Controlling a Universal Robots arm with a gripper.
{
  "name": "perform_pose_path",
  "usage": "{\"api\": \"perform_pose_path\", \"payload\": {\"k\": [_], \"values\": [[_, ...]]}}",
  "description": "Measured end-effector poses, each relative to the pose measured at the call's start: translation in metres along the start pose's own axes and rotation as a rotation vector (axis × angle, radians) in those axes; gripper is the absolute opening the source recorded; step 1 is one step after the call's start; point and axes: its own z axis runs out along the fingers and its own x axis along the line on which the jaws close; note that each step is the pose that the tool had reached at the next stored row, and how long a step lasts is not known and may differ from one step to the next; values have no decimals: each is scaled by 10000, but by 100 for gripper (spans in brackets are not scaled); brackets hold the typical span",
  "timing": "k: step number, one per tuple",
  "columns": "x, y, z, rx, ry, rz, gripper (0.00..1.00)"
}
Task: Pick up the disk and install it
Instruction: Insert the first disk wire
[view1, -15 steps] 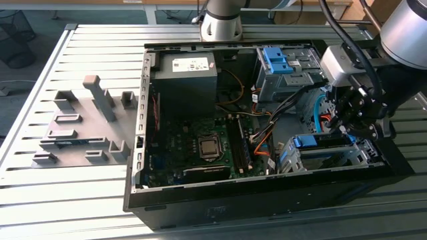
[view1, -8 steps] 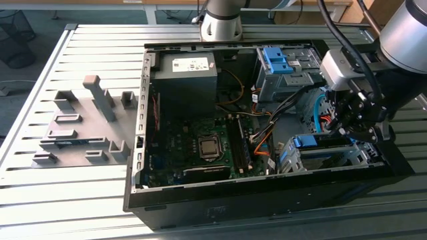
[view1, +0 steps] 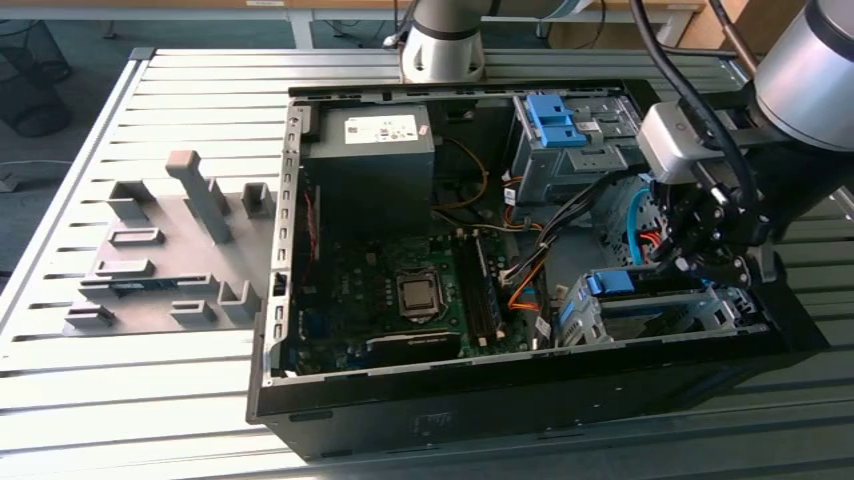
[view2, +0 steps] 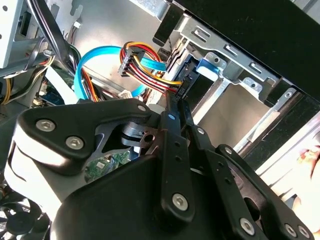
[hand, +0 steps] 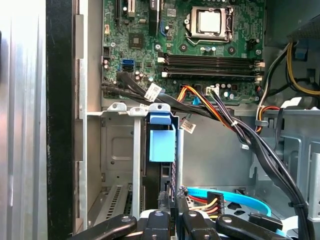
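On a slatted metal table (view1: 160, 400) lay an open black computer case (view1: 534, 400), its side panel off and its insides facing up. Within it, toward the exterior view's left, sat the grey power supply box (view1: 371, 150) with a white sticker, and below that the green motherboard (view1: 387, 295) with its bare processor socket (hand: 210, 22) and rows of memory slots (hand: 210, 62). At the far end of the case stood a metal drive cage (view1: 587, 140) carrying a bare blue latch (view1: 550, 120). Beside the case, at the exterior view's left, rested a grey fixture block (view1: 167, 250) with upright pegs. The robot arm (view1: 814, 60) reached down at the exterior view's right, its gripper (view1: 703, 262) poised just above the near drive bay (view1: 667, 315). The disk (hand: 161, 172) stood on edge in that bay, its blue bracket (hand: 162, 135) showing at the top between the bay's metal rails. The gripper's fingers (view2: 176, 150) appeared drawn together directly over the disk's edge, though whether they pinched it or merely pressed on it I could not tell. A blue data cable (view2: 95, 65) and a bundle of coloured power wires (view2: 145, 67) ran just beside the bay.
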Motion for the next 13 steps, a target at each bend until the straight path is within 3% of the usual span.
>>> {"api": "perform_pose_path", "payload": {"k": [9,13], "values": [[-1,1,14,4,5,58,16],[-3,-1,-17,4,2,59,16]]}}
